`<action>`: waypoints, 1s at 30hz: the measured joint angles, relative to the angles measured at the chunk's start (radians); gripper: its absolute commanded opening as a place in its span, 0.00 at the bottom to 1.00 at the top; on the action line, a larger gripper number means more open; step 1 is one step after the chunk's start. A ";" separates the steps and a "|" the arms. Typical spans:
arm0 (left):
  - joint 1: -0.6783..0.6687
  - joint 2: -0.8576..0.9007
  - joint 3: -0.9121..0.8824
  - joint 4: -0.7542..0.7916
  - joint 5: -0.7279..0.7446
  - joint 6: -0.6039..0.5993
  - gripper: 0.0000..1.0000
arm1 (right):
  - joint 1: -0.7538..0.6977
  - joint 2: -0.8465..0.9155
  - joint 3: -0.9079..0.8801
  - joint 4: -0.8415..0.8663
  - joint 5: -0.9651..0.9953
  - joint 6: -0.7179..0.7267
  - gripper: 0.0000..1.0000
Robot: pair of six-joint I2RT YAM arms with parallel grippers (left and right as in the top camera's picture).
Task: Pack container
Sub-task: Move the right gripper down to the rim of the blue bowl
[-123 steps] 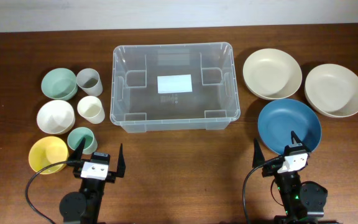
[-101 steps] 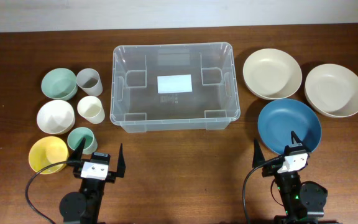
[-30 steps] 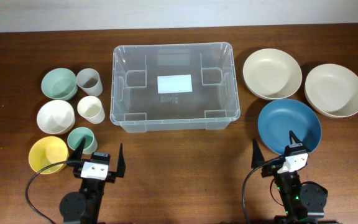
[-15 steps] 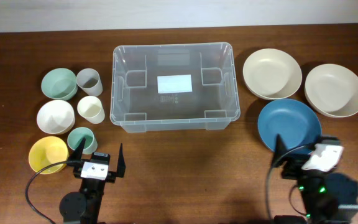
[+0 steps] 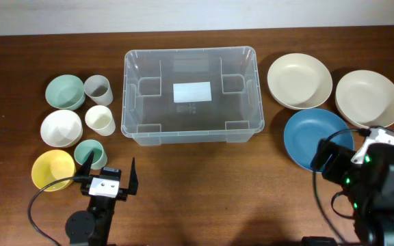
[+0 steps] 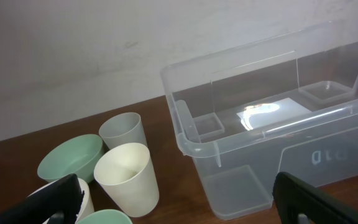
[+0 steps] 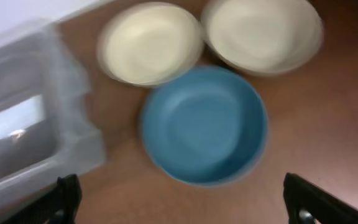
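– Looking from above, where does the container (image 5: 125, 96) stand?
– It stands upright in the middle of the worktop (image 5: 197, 191), toward the far edge. It is open at the top, and a white label (image 5: 192, 91) shows on its clear base.
– And the left end effector (image 5: 111, 164)?
– It hovers at the near left, with its two fingers wide apart and gripping nothing. Just beside it are a teal cup (image 5: 87, 153) and a yellow bowl (image 5: 52, 169). Farther back stand a white bowl (image 5: 61, 128), a cream cup (image 5: 100, 120), a green bowl (image 5: 65, 91) and a grey cup (image 5: 97, 89), all left of the container.
– What about the right end effector (image 7: 191, 199)?
– Its fingers are also spread apart and grip nothing. It hangs above the near edge of a blue plate (image 5: 306, 133), which lies to the right of the container. Two cream plates (image 5: 299, 82) lie behind the blue one, side by side. The right wrist view is blurred, so I cannot tell finer details there.
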 measured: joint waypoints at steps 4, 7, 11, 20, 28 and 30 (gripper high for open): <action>0.000 0.000 0.000 0.000 0.000 0.000 1.00 | -0.097 0.076 0.000 -0.024 0.093 0.201 0.99; 0.000 0.000 0.000 0.000 0.000 0.000 1.00 | -0.167 0.123 0.000 -0.036 0.109 0.256 0.99; 0.000 0.000 0.000 0.000 0.000 0.000 1.00 | -0.219 0.175 0.000 -0.069 0.119 0.270 0.99; 0.000 0.000 0.000 0.000 0.000 0.000 1.00 | -0.317 0.386 0.000 -0.065 0.099 0.282 0.99; 0.000 0.000 0.000 0.000 0.000 0.000 1.00 | -0.362 0.507 -0.010 0.063 -0.008 0.171 0.99; 0.000 0.000 0.000 0.000 0.000 0.000 1.00 | -0.379 0.507 -0.024 0.084 -0.027 0.153 0.99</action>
